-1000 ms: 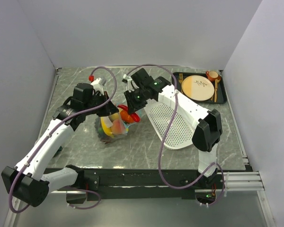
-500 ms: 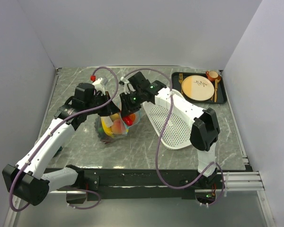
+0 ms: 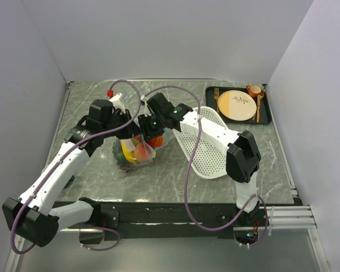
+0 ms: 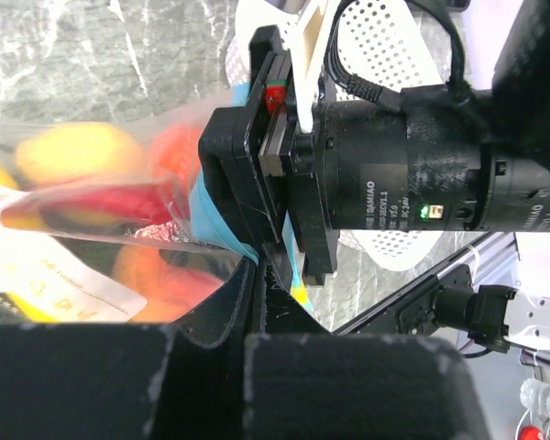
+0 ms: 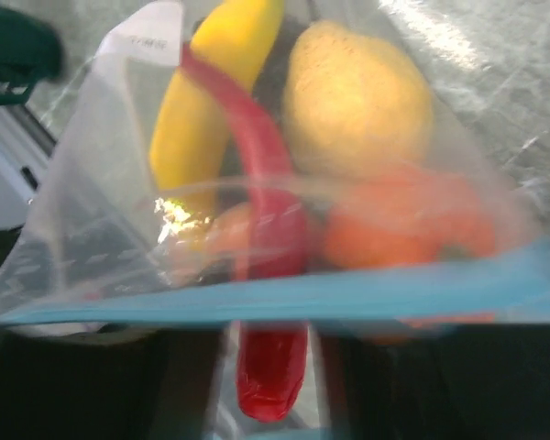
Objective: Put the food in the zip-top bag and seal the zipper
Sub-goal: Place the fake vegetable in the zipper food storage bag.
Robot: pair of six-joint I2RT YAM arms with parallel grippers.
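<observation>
The zip-top bag [image 3: 137,152] lies mid-table with its mouth held up. My left gripper [image 3: 126,126] is shut on the mouth edge, and the teal zipper [image 4: 215,229] runs in between its fingers [image 4: 220,312]. Through the clear plastic I see a banana [image 5: 206,101], a yellow lemon or peach [image 5: 357,101] and an orange tomato [image 5: 403,225]. My right gripper [image 3: 149,131] hangs over the mouth, just right of the left one. The red chili [image 5: 266,229] crosses the zipper [image 5: 422,280] with its end between my right gripper's [image 5: 270,367] fingers. These are open, with thin gaps either side.
The white perforated basket [image 3: 207,144] lies right of the bag under my right arm. A black tray [image 3: 267,110] at the back right carries a beige plate [image 3: 236,105] and an orange cup [image 3: 254,89]. A small red piece [image 3: 109,92] sits on my left arm's cable.
My right gripper has moved left and down over the bag's mouth with the chili, and its jaws have widened. My left gripper has kept its hold on the bag.
</observation>
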